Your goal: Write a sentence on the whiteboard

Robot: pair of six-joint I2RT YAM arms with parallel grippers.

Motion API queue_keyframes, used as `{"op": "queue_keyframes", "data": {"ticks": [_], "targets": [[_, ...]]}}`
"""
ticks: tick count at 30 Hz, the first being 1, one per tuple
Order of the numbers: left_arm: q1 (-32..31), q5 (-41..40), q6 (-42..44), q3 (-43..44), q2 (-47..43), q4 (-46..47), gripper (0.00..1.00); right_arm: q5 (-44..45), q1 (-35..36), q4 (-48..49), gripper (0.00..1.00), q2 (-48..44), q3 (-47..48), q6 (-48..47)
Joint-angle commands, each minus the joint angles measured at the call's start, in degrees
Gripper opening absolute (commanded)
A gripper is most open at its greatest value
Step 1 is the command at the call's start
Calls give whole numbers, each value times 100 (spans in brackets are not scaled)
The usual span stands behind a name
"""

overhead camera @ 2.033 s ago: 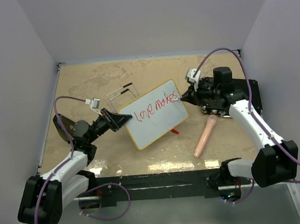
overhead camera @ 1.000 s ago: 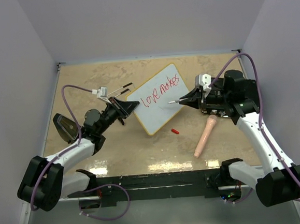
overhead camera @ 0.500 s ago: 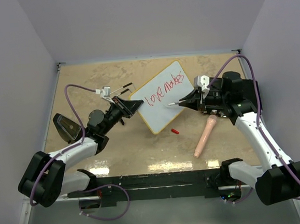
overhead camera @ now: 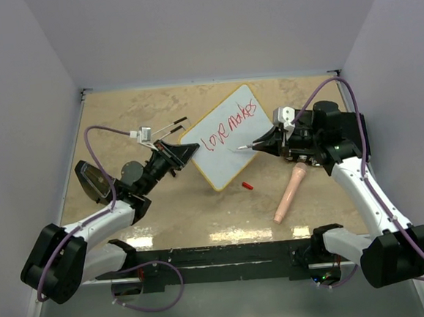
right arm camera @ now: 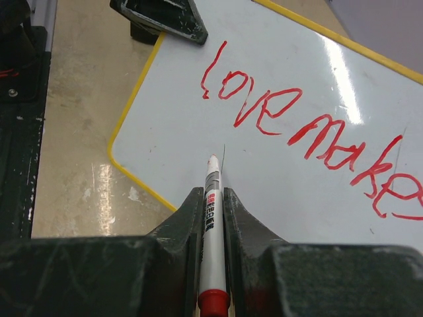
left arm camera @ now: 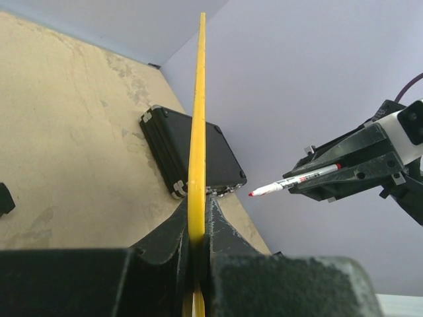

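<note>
The whiteboard [overhead camera: 229,139] is held tilted off the table, and my left gripper [overhead camera: 184,152] is shut on its lower left yellow rim. Edge-on in the left wrist view, the rim [left arm camera: 197,132] runs up from between my left gripper [left arm camera: 197,205] fingers. The sentence [right arm camera: 297,119] reads "love makes" in red, in one line. My right gripper [right arm camera: 212,195] is shut on a white marker [right arm camera: 211,198] with its tip pointing at the blank face under "love". The left wrist view shows the marker tip [left arm camera: 253,193] a short gap off the board.
A red cap [overhead camera: 248,186] and a pale pink handle [overhead camera: 289,191] lie on the table below the board. A black case [left arm camera: 192,152] sits to the right of the board, under my right arm. A wire stand [overhead camera: 169,127] lies at the back left.
The left gripper has raised the board and swung it toward the back. The marker has moved from the end of "makes" to below "love". Little has shifted in the last half second.
</note>
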Motion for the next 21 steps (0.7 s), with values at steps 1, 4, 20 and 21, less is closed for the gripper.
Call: {"op": "queue_keyframes", "data": {"ticks": [1, 4, 20, 21], "targets": [[-45, -95, -129, -31, -179, 988, 0, -105, -27, 18, 0, -10, 49, -122], [-45, -86, -129, -57, -197, 988, 0, -97, -27, 0, 0, -10, 49, -140], [-45, 28, -129, -31, -188, 1023, 0, -79, -18, 35, 0, 34, 14, -140], [-45, 28, -129, -22, -170, 1023, 0, -88, -18, 62, 0, 43, 5, -131]]}}
